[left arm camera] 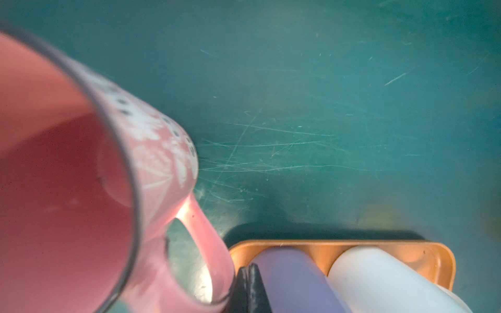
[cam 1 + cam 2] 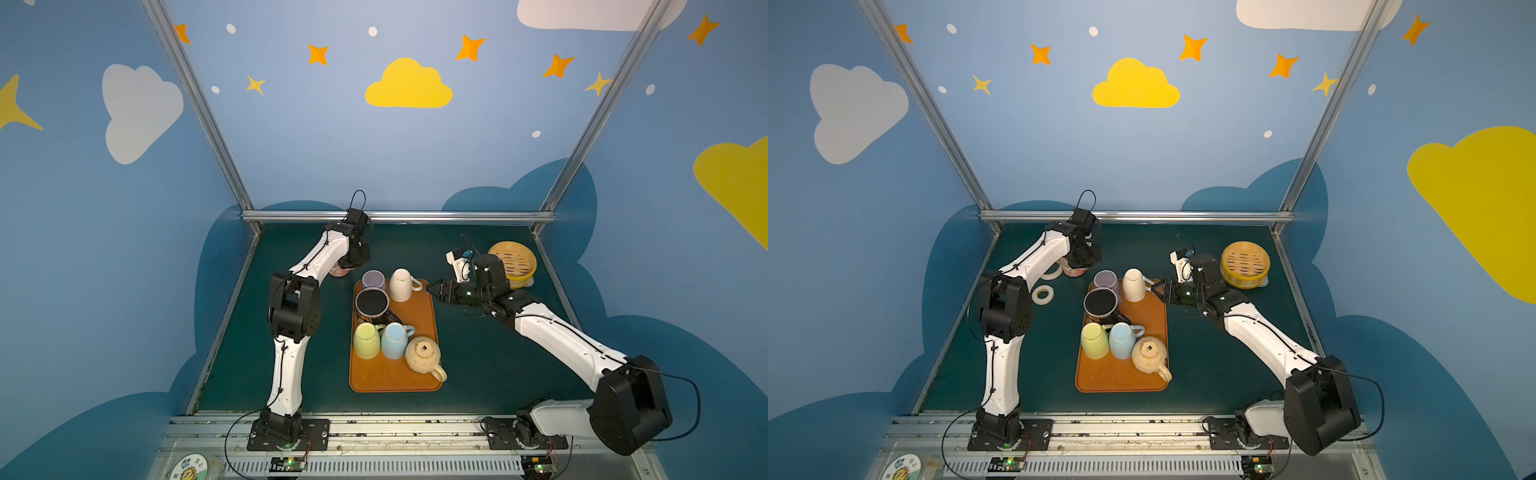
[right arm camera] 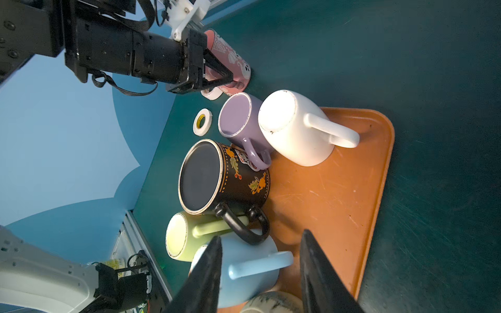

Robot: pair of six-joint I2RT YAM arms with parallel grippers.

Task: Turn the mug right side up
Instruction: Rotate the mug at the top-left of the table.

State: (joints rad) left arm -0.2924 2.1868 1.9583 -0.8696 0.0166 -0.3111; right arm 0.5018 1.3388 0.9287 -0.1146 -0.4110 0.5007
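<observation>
In a top view the pink mug (image 2: 1076, 271) sits on the green table (image 2: 1204, 374), off the far left corner of the orange tray (image 2: 1121, 380), tucked under the left arm (image 2: 1034, 259), which hides its fingers. The right gripper (image 2: 1156, 289) hangs released over the tray's far right edge, just beside the white mug (image 2: 1133, 284). That mug stands bottom-up on the tray with the purple mug (image 2: 1105, 279), black mug (image 2: 1100, 302), yellow-green mug (image 2: 1094, 340), light blue mug (image 2: 1122, 340) and cream mug (image 2: 1148, 354). A yellow steamer basket (image 2: 1245, 264) rests near the table's far right corner. Blue walls (image 2: 1059, 137) painted with clouds and stars rise behind aluminium posts (image 2: 934, 108).

In the left wrist view the pink mug's mouth faces the camera and its handle (image 1: 202, 244) points towards the tray. The left gripper (image 1: 248, 273) is clenched, its fingers pressed together just outside the handle. I cannot tell whether they pinch it.

In the right wrist view the pink mug's base end meets the table, though whether it lies flat is unclear. The clenched fingertips meet at its handle side. One tape roll (image 3: 212, 93) lies just beside it, another tape roll (image 3: 202, 122) close by. The right gripper's fingers (image 3: 206, 276) stand apart, gripping nothing, above the light blue mug.
</observation>
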